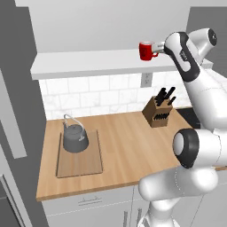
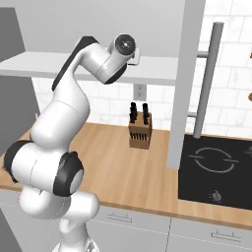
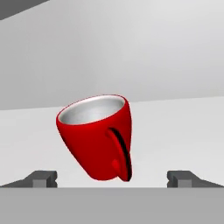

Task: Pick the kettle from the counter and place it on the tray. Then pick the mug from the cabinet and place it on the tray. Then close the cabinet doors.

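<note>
The kettle point(image 1: 74, 137) already sits on the tray point(image 1: 80, 165), so your job now is the red mug point(image 3: 98, 135) on the cabinet shelf point(image 1: 88, 64). Your hand point(image 3: 113, 177) is spread wide, its fingertips point(image 3: 41, 178) at 7 and 5 o'clock of the mug, touching nothing. Ease forward until the handle point(image 3: 121, 153) and wall sit between them, then squeeze.
</note>
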{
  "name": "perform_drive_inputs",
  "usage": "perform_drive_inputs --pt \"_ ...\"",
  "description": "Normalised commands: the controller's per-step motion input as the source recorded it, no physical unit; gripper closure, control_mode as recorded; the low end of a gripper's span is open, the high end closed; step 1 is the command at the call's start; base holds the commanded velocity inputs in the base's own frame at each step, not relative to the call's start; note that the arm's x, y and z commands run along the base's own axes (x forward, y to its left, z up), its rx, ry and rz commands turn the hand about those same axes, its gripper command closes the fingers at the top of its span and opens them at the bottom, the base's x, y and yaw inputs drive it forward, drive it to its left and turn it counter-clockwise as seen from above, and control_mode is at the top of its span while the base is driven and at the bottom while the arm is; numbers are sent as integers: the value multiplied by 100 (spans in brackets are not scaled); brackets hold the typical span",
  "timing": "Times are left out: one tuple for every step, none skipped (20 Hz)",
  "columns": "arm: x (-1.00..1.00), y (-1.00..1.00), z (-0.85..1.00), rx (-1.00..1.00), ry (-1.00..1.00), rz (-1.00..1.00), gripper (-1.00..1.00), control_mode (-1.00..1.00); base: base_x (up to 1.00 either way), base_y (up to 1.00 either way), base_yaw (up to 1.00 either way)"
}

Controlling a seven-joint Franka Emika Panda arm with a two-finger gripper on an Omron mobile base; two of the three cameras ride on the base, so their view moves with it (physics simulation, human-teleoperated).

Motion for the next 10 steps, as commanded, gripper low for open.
perform_drive_inputs --pt "18 0 -7 0 0 0 -100 -100 0 0 0" --pt "18 0 -6 0 0 0 -100 -100 0 0 0" --pt "19 0 -6 0 0 0 -100 -100 0 0 0" --pt "19 0 -4 0 0 0 -100 -100 0 0 0" --pt "20 0 0 0 0 0 -100 -100 0 0 0" --pt "17 0 0 0 0 0 -100 -100 0 0 0" --pt "18 0 0 0 0 0 -100 -100 0 0 0" --pt "18 0 0 0 0 0 -100 -100 0 0 0" --pt "19 0 0 0 0 0 -100 -100 0 0 0" --pt "19 0 0 0 0 0 -100 -100 0 0 0"
